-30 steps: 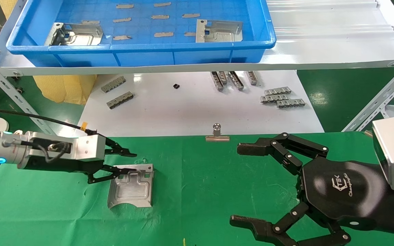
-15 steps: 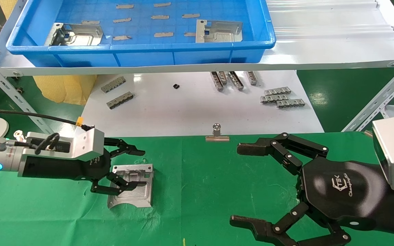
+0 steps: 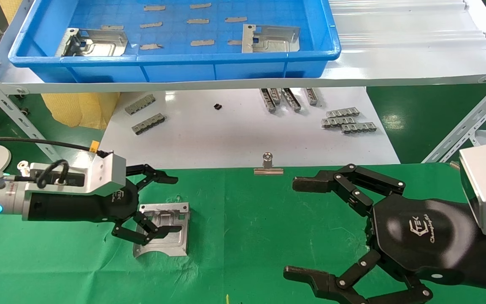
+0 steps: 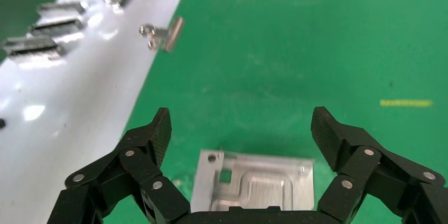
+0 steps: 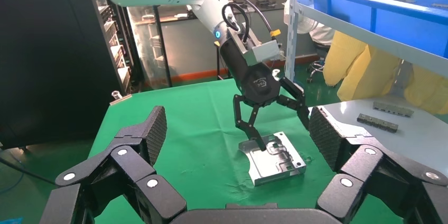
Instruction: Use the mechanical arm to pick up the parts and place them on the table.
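Observation:
One silver part [image 3: 163, 230] lies flat on the green table [image 3: 247, 236] at the left. My left gripper [image 3: 172, 204] is open just above it, with one finger over its near-left side and the other past its far edge. In the left wrist view the part [image 4: 253, 182] lies below the spread left gripper [image 4: 243, 129]. My right gripper [image 3: 297, 230] is open and empty above the cloth at the right. The right wrist view shows my right gripper [image 5: 238, 129], the left gripper [image 5: 282, 131] and the part [image 5: 274, 158]. Two more parts [image 3: 93, 42] [image 3: 270, 39] lie in the blue tray [image 3: 175, 57].
The tray stands on a raised metal shelf at the back. A white board [image 3: 226, 131] behind the cloth holds grey slotted strips [image 3: 348, 119] [image 3: 144, 114]. A silver binder clip [image 3: 268, 166] sits on the cloth's far edge. Shelf legs slant at both sides.
My left gripper has rolled at the wrist, spread its fingers wider and drawn back a little to the left. The part lies where it was. The right arm has not moved.

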